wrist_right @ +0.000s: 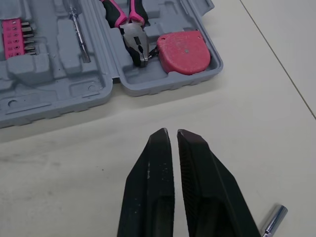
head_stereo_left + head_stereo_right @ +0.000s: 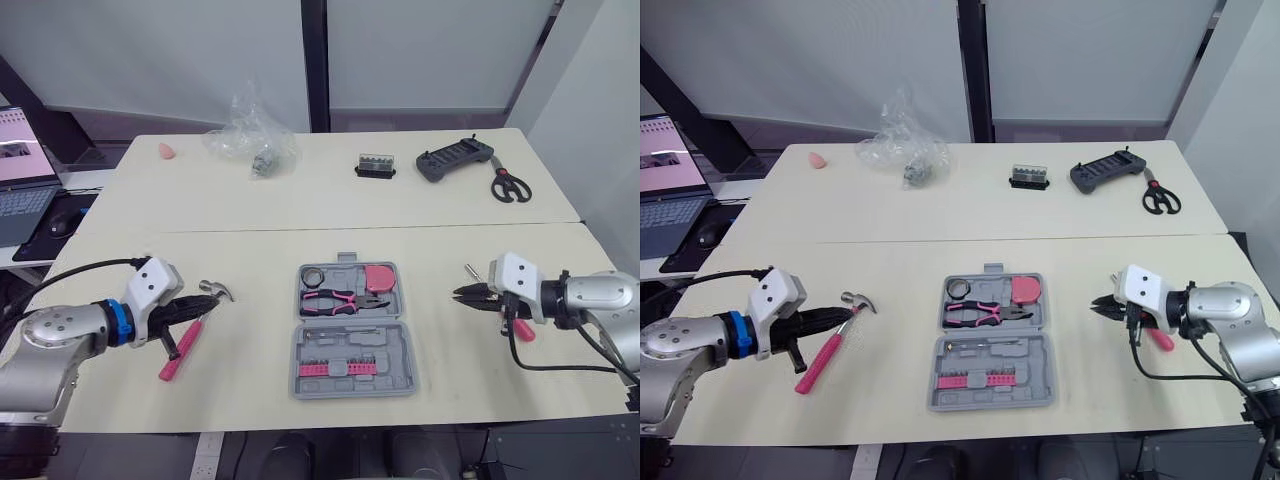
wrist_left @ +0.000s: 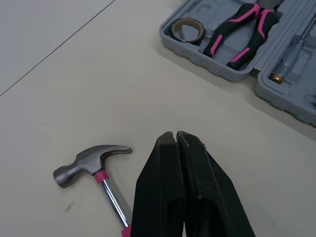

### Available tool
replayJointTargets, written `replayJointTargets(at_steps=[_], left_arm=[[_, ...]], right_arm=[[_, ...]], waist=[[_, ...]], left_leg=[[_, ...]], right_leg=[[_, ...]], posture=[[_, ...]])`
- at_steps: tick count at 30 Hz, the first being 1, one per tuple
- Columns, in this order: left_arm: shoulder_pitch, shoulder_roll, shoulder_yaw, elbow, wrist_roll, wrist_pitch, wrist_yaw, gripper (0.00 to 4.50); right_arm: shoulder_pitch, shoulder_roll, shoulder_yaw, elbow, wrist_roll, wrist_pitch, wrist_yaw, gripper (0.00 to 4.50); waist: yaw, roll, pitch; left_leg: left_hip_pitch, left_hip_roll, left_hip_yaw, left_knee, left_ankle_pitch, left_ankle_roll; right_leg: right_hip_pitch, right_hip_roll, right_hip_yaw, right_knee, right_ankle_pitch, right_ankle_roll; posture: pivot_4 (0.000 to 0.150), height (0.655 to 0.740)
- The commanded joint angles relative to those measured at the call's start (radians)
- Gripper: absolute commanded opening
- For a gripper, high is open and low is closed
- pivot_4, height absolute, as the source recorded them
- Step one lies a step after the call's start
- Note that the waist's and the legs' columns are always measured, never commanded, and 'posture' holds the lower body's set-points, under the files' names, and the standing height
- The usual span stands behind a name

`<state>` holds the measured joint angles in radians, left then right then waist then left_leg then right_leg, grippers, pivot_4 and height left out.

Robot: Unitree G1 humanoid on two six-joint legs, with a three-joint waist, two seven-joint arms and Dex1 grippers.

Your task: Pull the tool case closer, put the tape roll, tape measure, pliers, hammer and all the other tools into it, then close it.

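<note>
The grey tool case (image 2: 395, 345) lies open at the table's front centre. In its far half lie the tape roll (image 2: 312, 276), the black and pink pliers (image 2: 340, 299) and the red tape measure (image 2: 378, 280); pink bits (image 2: 325, 368) and a small screwdriver lie in the near half. The pink-handled hammer (image 2: 190, 335) rests on the table left of the case. My left gripper (image 2: 205, 303) hovers shut just over its handle, holding nothing. My right gripper (image 2: 458, 293) is shut and empty, right of the case, with a pink-handled screwdriver (image 2: 522, 328) lying beside it.
On the far table are scissors (image 2: 510, 186), a black holder (image 2: 455, 160), a small bit box (image 2: 376, 165), a crumpled plastic bag (image 2: 250, 140) and a pink piece (image 2: 167, 151). A laptop (image 2: 20, 180) and mouse (image 2: 62, 225) sit off to the left.
</note>
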<state>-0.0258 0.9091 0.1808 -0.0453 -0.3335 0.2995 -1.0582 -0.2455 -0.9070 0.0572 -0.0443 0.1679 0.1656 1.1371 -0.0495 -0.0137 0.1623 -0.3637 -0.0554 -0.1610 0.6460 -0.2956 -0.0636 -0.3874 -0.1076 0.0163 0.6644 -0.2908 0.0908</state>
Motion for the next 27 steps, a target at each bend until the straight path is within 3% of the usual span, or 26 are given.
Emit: replayJointTargets(at_steps=[1,18,25,26,27], left_arm=[[-0.011,-0.002,-0.005,-0.043,-0.003,-0.008,-0.005,0.0],[0.007,-0.018,-0.084,-0.084,0.044,-0.035,0.001,0.0],[0.034,-0.02,-0.012,-0.075,-0.003,-0.026,0.008,0.0],[0.059,-0.022,0.023,-0.085,-0.027,-0.02,0.006,0.36],[0.085,-0.026,0.062,-0.096,-0.053,-0.007,0.007,0.52]], right_arm=[[-0.001,-0.009,-0.009,-0.047,0.002,0.008,0.001,0.01],[0.019,0.012,0.032,-0.124,-0.036,0.033,-0.023,0.01],[0.013,0.017,-0.003,-0.123,0.002,0.047,-0.034,0.01],[0.011,0.022,-0.016,-0.142,0.04,0.069,-0.022,0.0],[0.006,0.031,-0.031,-0.165,0.083,0.1,-0.014,0.4]], waist=[[0.0,0.0,0.0],[0.004,0.0,0.0],[0.005,0.0,0.0],[0.005,0.0,0.0],[0.004,0.0,0.0]], left_leg=[[0.0,0.0,0.0,0.0,0.0,0.0],[0.0,0.0,0.0,0.0,0.0,0.0],[0.0,0.0,0.0,0.0,0.0,0.0],[0.0,0.0,0.0,0.0,0.0,0.0],[0.0,0.0,0.0,0.0,0.0,0.0]], right_leg=[[0.0,0.0,0.0,0.0,0.0,0.0],[0.0,0.0,0.0,0.0,0.0,0.0],[0.0,0.0,0.0,0.0,0.0,0.0],[0.0,0.0,0.0,0.0,0.0,0.0],[0.0,0.0,0.0,0.0,0.0,0.0]], posture=[[0.15,0.74],[0.15,0.74],[0.15,0.74],[0.15,0.74],[0.15,0.74]])
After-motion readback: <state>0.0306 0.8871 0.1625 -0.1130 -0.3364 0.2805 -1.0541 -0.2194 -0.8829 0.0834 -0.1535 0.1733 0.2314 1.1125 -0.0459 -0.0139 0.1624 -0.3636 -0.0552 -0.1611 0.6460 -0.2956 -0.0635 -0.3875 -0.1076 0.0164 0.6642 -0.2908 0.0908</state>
